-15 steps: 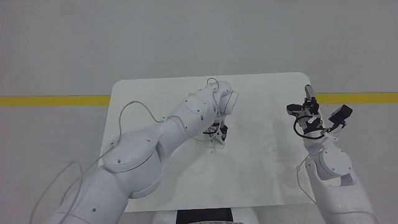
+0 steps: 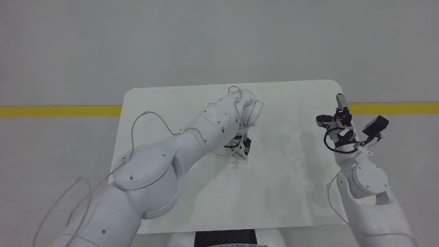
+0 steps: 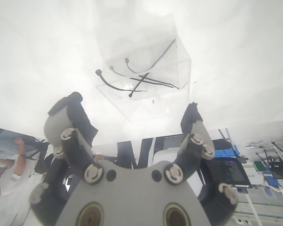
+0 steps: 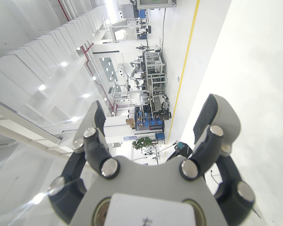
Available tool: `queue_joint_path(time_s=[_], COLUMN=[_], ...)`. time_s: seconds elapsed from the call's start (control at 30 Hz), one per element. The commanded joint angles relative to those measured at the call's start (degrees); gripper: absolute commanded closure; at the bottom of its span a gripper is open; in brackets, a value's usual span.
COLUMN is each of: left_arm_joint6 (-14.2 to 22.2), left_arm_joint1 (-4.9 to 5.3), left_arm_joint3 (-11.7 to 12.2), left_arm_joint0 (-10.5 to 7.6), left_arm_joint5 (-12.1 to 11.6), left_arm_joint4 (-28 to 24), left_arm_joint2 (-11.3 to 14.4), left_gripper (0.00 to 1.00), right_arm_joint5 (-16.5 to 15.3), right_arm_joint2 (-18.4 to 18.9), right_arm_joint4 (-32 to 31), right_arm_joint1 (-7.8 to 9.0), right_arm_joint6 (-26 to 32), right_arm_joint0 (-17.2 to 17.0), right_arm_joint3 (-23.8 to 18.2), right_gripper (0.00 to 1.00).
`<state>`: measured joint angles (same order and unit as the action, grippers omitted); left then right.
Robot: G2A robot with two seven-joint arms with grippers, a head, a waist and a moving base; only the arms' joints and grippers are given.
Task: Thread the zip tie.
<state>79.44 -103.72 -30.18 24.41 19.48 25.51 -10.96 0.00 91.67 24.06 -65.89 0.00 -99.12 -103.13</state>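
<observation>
Nothing is threaded yet; zip ties (image 3: 141, 81) are seen inside the clear box (image 3: 184, 71); left gripper (image 3: 132, 105) and right gripper (image 4: 153, 106) are spread, empty

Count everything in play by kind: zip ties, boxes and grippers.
Black zip ties: 4 by the heads I can count; crossed strands may hide more.
Clear box: 1, holding the ties.
Grippers: 2, the left gripper and the right gripper, both with jaws open.
Total: 7.
</observation>
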Motion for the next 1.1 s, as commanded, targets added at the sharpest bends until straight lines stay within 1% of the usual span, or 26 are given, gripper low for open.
queue_joint_path(time_s=[0.0, 0.57, 0.6, 0.63, 0.77, 0.9, 1.07], left_arm_joint6=[0.00, 0.00, -0.86, -3.57, -5.65, -6.60, -6.23], left_arm_joint1=[0.00, 0.00, 0.01, 0.04, -0.08, -0.23, -0.34], left_arm_joint3=[0.00, 0.00, -0.03, 0.57, 2.25, 2.75, 2.88], left_arm_joint0=[0.00, 0.00, 0.01, 0.28, 0.18, 0.52, 0.40], left_arm_joint5=[0.00, 0.00, 0.00, 0.00, 0.00, 0.00, 0.00], left_arm_joint4=[0.00, 0.00, 0.41, 0.79, 0.74, 0.90, 2.26], left_arm_joint2=[0.00, 0.00, 0.10, -0.15, -1.53, -2.77, -4.02], left_gripper=[0.00, 0.00, 0.00, 0.00, 0.00, 0.00, 0.00], right_arm_joint5=[0.00, 0.00, 0.00, 0.00, 0.00, 0.00, 0.00], right_arm_joint2=[0.00, 0.00, 0.00, 0.00, 0.00, 0.00, 0.00], right_arm_joint4=[0.00, 0.00, 0.00, 0.00, 0.00, 0.00, 0.00], right_arm_joint1=[0.00, 0.00, 0.00, 0.00, 0.00, 0.00, 0.00], right_arm_joint6=[0.00, 0.00, 0.00, 0.00, 0.00, 0.00, 0.00], right_arm_joint0=[0.00, 0.00, 0.00, 0.00, 0.00, 0.00, 0.00], right_arm_joint3=[0.00, 0.00, 0.00, 0.00, 0.00, 0.00, 0.00], right_gripper=[0.00, 0.00, 0.00, 0.00, 0.00, 0.00, 0.00])
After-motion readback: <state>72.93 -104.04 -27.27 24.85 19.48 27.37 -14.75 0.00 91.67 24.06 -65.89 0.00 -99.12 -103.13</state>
